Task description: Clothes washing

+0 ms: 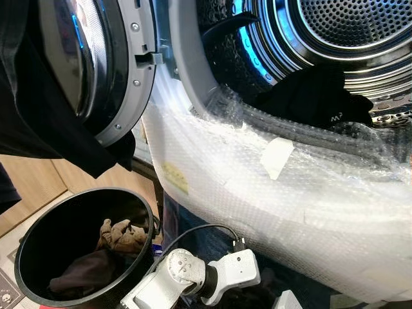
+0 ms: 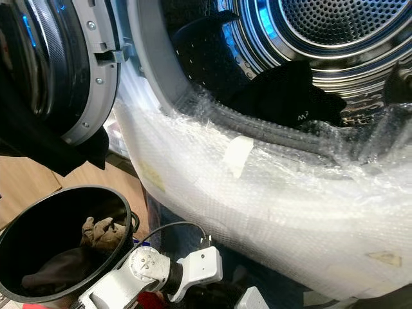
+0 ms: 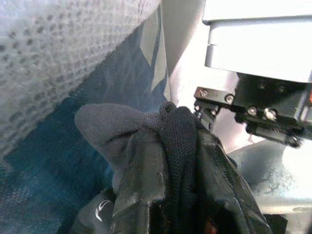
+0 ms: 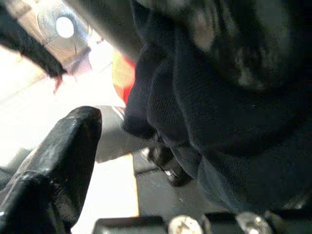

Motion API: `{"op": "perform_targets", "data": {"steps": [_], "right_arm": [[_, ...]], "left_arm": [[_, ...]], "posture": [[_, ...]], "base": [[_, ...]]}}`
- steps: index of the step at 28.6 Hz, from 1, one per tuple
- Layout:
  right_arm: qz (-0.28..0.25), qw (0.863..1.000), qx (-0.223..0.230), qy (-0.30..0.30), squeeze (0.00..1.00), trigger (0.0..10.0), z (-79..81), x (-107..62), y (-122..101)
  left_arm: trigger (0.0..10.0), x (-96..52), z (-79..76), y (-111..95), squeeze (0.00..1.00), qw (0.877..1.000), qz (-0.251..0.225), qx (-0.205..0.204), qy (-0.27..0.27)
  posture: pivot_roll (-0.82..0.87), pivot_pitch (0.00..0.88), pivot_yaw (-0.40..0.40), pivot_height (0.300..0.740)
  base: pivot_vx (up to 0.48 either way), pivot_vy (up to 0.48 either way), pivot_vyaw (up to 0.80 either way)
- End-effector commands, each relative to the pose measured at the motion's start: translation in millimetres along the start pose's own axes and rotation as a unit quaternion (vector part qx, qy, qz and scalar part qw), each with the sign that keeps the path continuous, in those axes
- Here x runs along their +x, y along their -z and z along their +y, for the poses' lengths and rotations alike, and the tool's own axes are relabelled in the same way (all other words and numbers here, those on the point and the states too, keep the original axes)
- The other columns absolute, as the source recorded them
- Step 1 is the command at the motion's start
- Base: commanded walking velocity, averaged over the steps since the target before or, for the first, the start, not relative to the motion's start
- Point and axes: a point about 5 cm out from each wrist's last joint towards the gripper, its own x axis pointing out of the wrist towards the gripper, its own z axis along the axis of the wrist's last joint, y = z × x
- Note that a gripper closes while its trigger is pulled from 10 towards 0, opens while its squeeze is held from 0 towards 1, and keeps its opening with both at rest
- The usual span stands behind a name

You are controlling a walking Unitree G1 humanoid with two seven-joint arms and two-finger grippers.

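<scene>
left gripper point(image 3: 170, 161) is pinched tight on a dark garment point(image 3: 122, 131) down low by the bubble-wrapped washer front point(image 1: 270, 193) — it could snag on that wrap going up to the drum point(image 1: 347, 32). right gripper point(image 4: 146, 161) looks spread beside dark cloth.

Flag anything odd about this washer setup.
The washer's front is still wrapped in bubble wrap, with a strip bunched over the door seal. A dark garment lies inside the drum, just behind its lip.

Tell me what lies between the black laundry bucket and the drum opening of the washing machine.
In the left eye view, the machine's bubble-wrapped white front panel lies between the black bucket and the drum opening.
</scene>
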Motion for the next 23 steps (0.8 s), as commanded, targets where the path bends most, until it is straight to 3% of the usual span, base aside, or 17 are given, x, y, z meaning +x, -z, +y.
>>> {"op": "perform_targets", "data": {"steps": [1, 7, 9, 16, 19, 20, 23], "right_arm": [[-0.016, 1.0, 0.015, -0.012, 0.0, 10.0, 7.7, 2.2, -4], [-0.038, 0.998, 0.041, -0.003, 0.0, 10.0, 9.2, 9.2, -10], [-0.039, 0.998, 0.047, 0.023, 0.0, 10.0, 4.2, 15.1, -11], [-0.042, 0.997, 0.057, 0.031, 0.0, 10.0, 4.8, 24.4, -16], [-0.035, 0.995, 0.047, 0.077, 0.0, 10.0, -5.9, 28.7, -14], [-0.028, 0.986, 0.058, 0.151, 0.0, 10.0, -23.6, 32.0, -12], [-0.042, 0.978, 0.075, 0.189, 0.0, 10.0, -33.6, 33.4, -14]], "left_arm": [[0.0, 1.8, 3.2, -11, 0.0, 1.0, -0.018, 0.022, -0.007], [0.0, 7.2, 10.1, -19, 0.0, 0.999, -0.023, 0.022, -0.037], [0.0, 11.2, 10.0, -24, 0.0, 0.998, -0.034, 0.013, -0.044], [0.0, 15.5, 9.1, -40, 0.0, 0.996, -0.081, -0.016, -0.044], [0.0, 16.1, 9.3, -44, 0.0, 0.995, -0.09, -0.022, -0.043], [0.0, 16.1, 9.0, -47, 0.0, 0.994, -0.097, -0.026, -0.039], [0.0, 15.6, 8.8, -49, 0.0, 0.994, -0.1, -0.029, -0.038]], "posture": [[-0.1, 0.0, -0.01, 0.74], [-0.1, 0.017, -0.007, 0.74], [-0.1, 0.027, -0.01, 0.74], [-0.1, 0.047, -0.01, 0.74], [-0.1, 0.048, -0.009, 0.74], [-0.1, 0.05, -0.008, 0.74], [-0.09, 0.05, -0.005, 0.74]], "base": [[0.0, 0.0, 0.0], [0.0, 0.0, 0.0], [0.0, 0.0, 0.0], [0.0, 0.0, 0.0], [0.0, 0.0, 0.0], [0.0, 0.0, 0.0], [0.0, 0.0, 0.0]]}}
